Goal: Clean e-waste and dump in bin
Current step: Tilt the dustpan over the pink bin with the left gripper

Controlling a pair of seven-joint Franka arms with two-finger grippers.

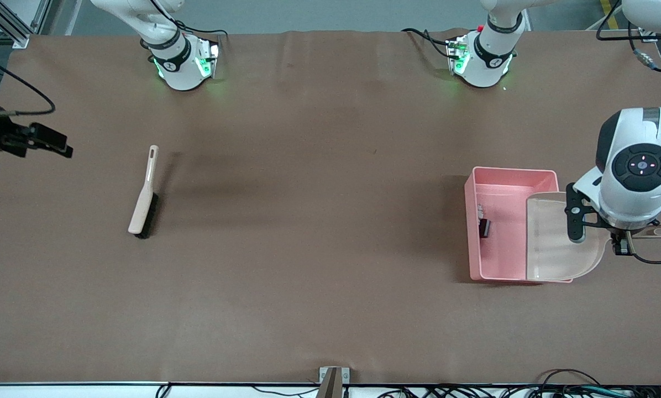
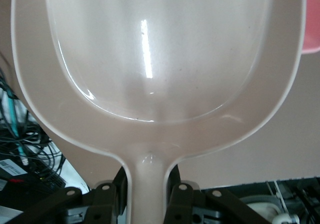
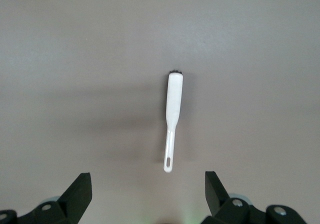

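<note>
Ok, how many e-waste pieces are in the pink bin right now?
2, both inside the bin by its wall toward the right arm's end: the white part, the dark block just nearer the camera. The dustpan may hide more.

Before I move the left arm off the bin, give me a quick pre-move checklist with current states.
1. Left gripper shut on the dustpan handle: ok.
2. Dustpan over the pink bin: ok.
3. Dustpan empty: ok, nothing shows in its scoop in the left wrist view.
4. E-waste in the bin: ok, small parts lie by the wall toward the right arm's end.
5. Brush lying free on the table: ok.
6. Right gripper open, moving high above the table: ok.
</note>
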